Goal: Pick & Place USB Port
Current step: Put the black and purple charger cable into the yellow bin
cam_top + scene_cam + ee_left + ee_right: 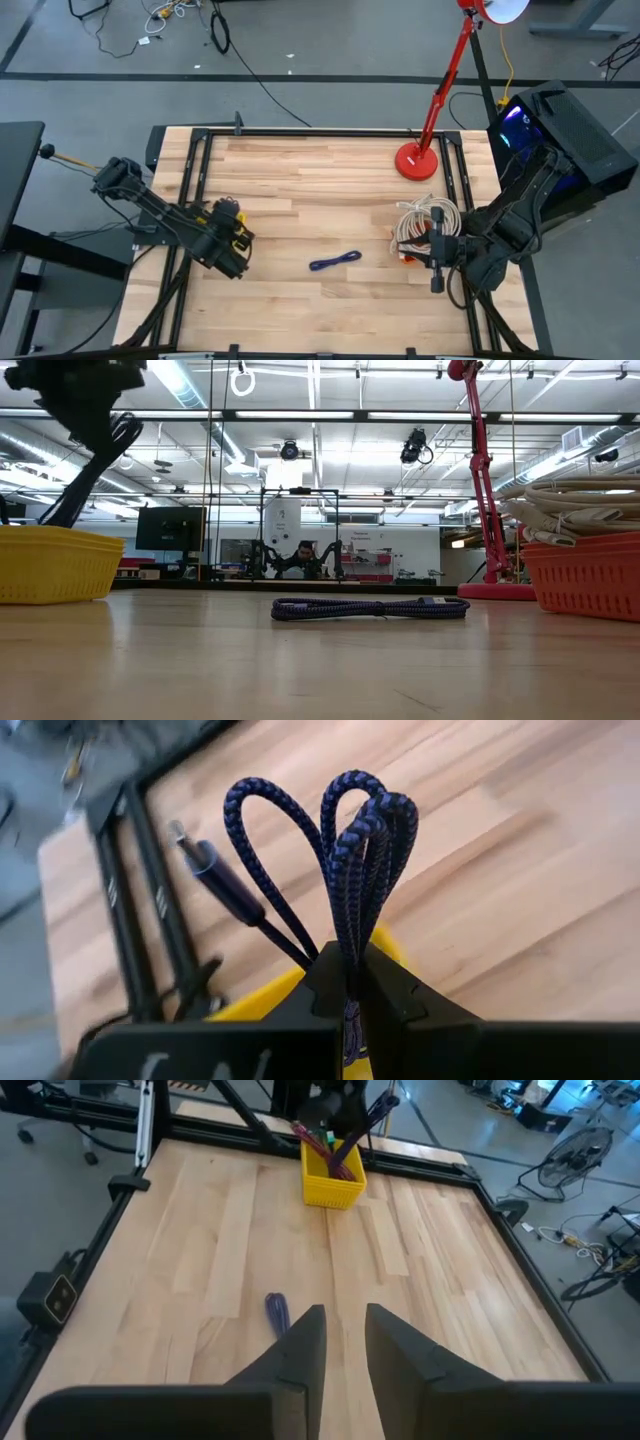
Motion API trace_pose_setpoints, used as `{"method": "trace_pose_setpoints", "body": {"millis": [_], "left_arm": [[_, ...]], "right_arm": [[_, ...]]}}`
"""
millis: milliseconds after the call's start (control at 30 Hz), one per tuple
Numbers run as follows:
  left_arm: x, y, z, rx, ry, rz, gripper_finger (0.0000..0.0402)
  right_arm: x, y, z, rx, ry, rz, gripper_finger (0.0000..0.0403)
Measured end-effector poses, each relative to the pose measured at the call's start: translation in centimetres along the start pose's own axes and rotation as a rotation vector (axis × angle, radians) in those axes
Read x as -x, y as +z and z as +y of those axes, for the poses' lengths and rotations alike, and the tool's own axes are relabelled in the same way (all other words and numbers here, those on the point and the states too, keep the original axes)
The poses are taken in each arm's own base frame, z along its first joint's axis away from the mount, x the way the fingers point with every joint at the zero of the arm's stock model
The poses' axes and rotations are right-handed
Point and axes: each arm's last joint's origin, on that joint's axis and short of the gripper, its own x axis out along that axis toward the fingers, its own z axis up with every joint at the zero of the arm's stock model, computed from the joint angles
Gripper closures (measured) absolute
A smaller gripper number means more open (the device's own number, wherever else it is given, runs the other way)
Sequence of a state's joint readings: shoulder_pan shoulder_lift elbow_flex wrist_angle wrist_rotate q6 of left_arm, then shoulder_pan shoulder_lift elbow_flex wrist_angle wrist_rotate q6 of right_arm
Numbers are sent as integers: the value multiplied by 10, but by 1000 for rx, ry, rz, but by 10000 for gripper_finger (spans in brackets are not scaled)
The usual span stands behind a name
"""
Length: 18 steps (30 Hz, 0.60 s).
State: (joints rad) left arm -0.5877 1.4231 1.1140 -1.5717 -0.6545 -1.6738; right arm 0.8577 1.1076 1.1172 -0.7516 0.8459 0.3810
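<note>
**Kid:** Two arms! What are they doing?

**Helper:** The left claw is squeezed tight on a folded blue cable. It holds the bundle up over the yellow bin, at the left side of the table. I think it wants to drop the cable in there.

**Kid:** And the other arm?

**Helper:** The right claw is open a little, with nothing in it. It waits by the orange basket on the right.

**Kid:** How many blue cables are there?

**Helper:** One is in the claw. One more blue cable lies flat in the middle of the table, between both arms. It looks like the next one to pick up. I cannot count any inside the bin.

**Kid:** What is in the orange basket?

**Helper:** White cables, piled too thick to count. One red lamp stands behind.
</note>
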Motion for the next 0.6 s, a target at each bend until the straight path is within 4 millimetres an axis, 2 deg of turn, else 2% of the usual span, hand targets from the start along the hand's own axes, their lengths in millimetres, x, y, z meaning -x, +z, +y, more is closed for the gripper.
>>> {"method": "trace_pose_setpoints", "body": {"millis": [200,600], "left_arm": [[-15,-12,4,70,80,90,388],[-18,-14,5,156,94,81,388]], "right_arm": [[0,0,0,4,0,-1,328],[0,0,0,4,-2,-2,328]]}}
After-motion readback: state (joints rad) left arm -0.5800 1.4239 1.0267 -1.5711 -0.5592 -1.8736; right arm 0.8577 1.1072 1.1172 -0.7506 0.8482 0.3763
